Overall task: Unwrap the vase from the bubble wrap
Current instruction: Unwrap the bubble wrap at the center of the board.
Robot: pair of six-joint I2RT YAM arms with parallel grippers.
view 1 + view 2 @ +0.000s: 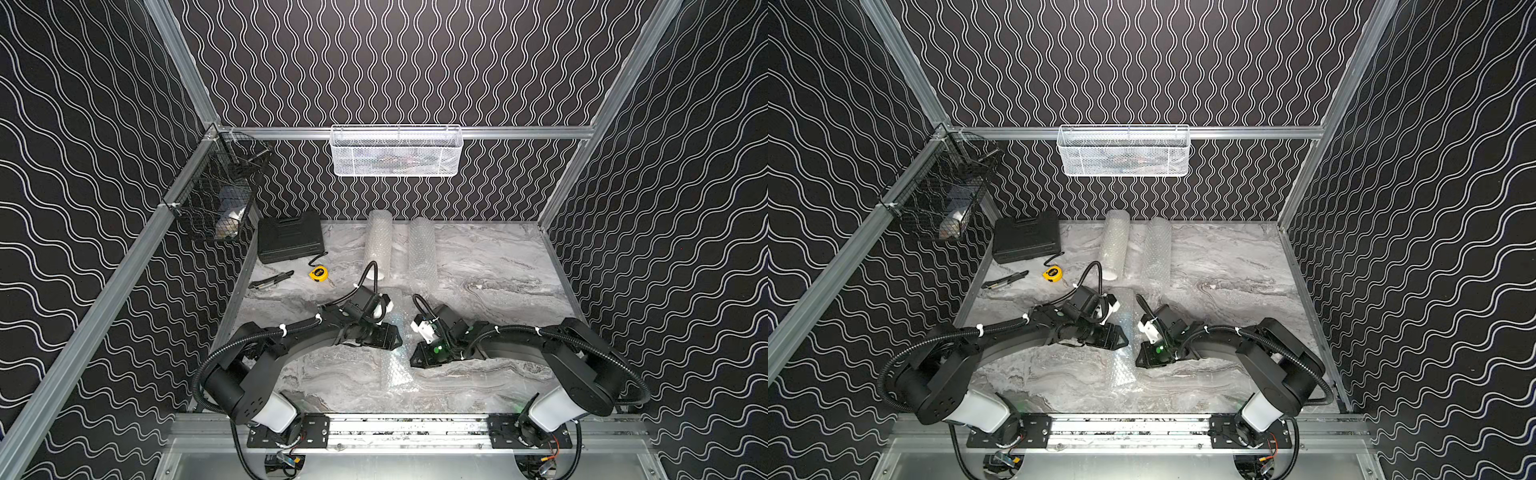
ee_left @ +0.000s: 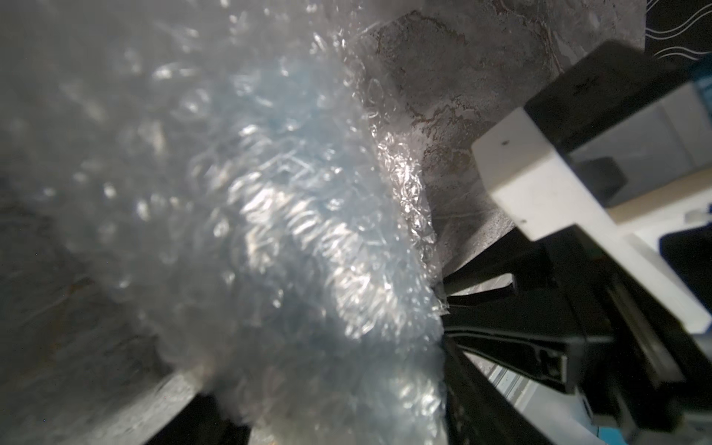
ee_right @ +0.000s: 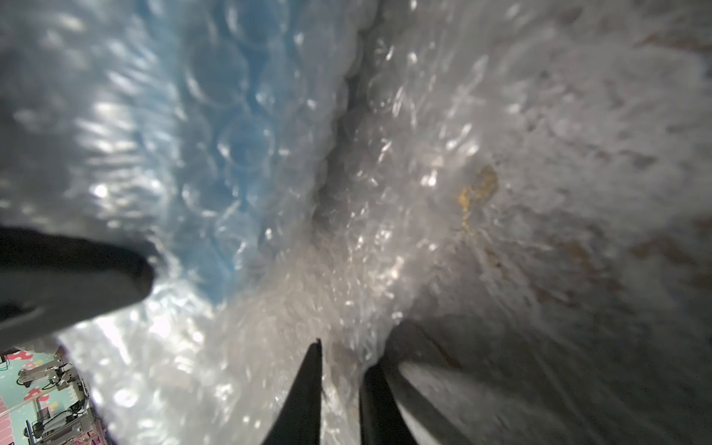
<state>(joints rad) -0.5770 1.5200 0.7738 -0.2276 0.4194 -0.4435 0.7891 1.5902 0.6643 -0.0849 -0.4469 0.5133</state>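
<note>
1. The bubble wrap (image 1: 397, 374) lies as a bundle at the centre of the table (image 1: 519, 266), running from 12 to 6 o'clock. A blue shape shows through it, which we take for the vase (image 3: 231, 135). It is fully covered, so we cannot see how it lies, and a hard tug could roll or drag it.
2. The left gripper (image 1: 395, 338) reaches in from 9 o'clock and straddles the bundle. A dark finger (image 3: 96, 277), likely its own, rests against the film. We cannot tell whether it clamps. If it does not, we think the bundle would turn with the sheet instead of unrolling.
3. The right gripper (image 3: 341, 358) comes in from 3 o'clock, its jaws a narrow slit apart with film between them. We cannot tell whether it pinches. We think a thin, slick edge could slip free, or several layers could be caught at once.
4. Both grippers sit close together over the bundle, so a careless pull could knock one against the other.
</note>
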